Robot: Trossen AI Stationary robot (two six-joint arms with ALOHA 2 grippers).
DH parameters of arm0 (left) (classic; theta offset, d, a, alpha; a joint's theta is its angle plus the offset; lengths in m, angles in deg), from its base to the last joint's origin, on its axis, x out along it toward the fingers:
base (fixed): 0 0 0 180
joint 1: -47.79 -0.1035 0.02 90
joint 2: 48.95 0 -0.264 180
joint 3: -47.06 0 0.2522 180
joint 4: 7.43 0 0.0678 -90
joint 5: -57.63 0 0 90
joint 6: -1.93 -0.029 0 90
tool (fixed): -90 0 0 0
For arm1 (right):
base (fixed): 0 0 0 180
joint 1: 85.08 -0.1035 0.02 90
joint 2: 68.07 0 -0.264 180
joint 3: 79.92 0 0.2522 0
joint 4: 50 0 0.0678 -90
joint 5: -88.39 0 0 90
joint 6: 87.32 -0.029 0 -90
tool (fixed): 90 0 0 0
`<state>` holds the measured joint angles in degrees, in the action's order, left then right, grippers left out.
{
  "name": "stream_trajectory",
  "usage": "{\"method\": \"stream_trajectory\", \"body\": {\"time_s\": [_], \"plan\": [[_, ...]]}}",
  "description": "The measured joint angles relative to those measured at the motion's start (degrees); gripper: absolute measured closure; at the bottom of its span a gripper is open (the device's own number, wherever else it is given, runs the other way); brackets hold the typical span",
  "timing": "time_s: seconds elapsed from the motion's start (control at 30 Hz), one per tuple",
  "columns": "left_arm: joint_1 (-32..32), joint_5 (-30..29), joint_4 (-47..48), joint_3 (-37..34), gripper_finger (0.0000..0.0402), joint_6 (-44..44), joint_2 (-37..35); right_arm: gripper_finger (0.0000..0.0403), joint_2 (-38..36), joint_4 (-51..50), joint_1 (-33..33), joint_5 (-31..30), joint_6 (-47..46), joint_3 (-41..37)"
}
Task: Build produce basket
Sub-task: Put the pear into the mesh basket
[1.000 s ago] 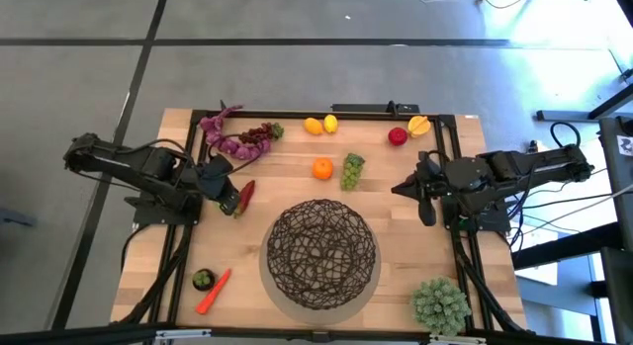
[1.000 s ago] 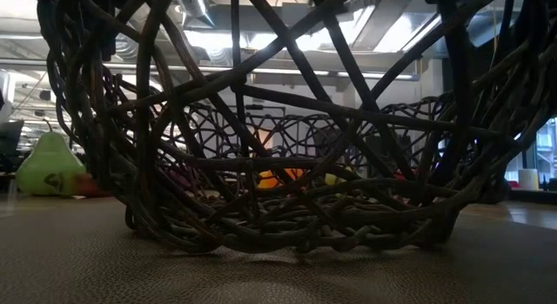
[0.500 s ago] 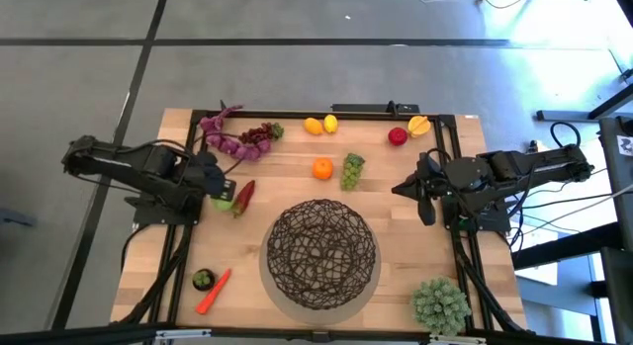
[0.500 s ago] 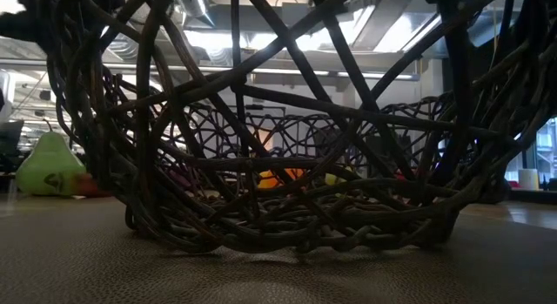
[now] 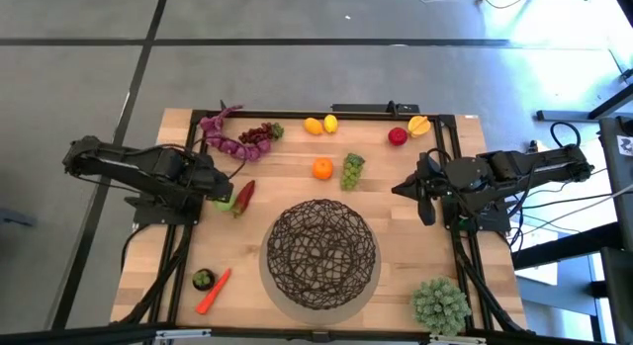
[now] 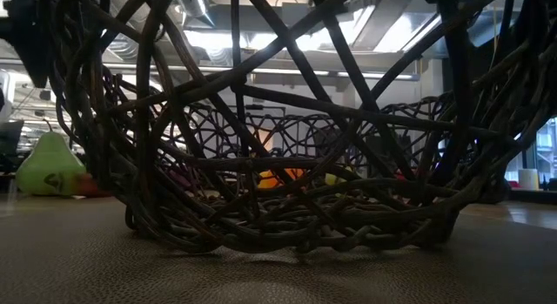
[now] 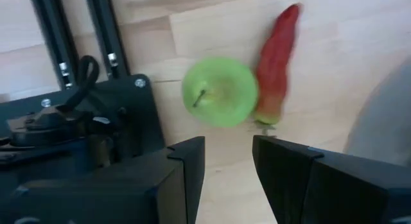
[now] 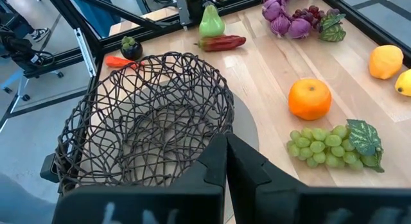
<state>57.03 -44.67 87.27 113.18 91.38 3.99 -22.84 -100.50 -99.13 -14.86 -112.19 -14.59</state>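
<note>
The dark woven wire basket (image 5: 321, 254) stands empty near the table's front middle; it fills the low view (image 6: 278, 147). My left gripper (image 5: 216, 187) is open above the table's left side, its fingers (image 7: 186, 166) just short of a green pear (image 7: 219, 91) that stands upright beside a red pepper (image 7: 276, 63). My right gripper (image 5: 401, 189) is shut and empty at the table's right, pointing toward the basket (image 8: 154, 121). An orange (image 5: 322, 168), green grapes (image 5: 352, 170), lemons (image 5: 319, 125), a red apple (image 5: 398, 136) and purple produce (image 5: 232, 137) lie along the far side.
A carrot (image 5: 213, 291) and a small dark fruit (image 5: 203, 279) lie at the front left. A pale green spiky plant (image 5: 440, 303) stands at the front right corner. Black frame rails run along the table's left and right edges. Bare wood lies between basket and fruits.
My left gripper has drawn back toward the table's left edge, away from the green pear, which now shows uncovered beside the red pepper. The pear and pepper have stayed in place.
</note>
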Motion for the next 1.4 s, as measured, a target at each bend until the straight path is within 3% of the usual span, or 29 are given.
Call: {"method": "stream_trajectory", "body": {"time_s": [0.57, 1.4], "plan": [[0.0, -3.1, -2.7, -7.9, 0.028, -0.1, 0.7, 0.0395, 0.0, 0.0, 0.0, 1.5, 0.0, 0.0], [0.0, -7.0, -3.1, -9.7, 0.0289, -0.1, 0.7, 0.0395, 0.0, 0.0, 0.0, 1.4, 0.1, 0.0]]}}
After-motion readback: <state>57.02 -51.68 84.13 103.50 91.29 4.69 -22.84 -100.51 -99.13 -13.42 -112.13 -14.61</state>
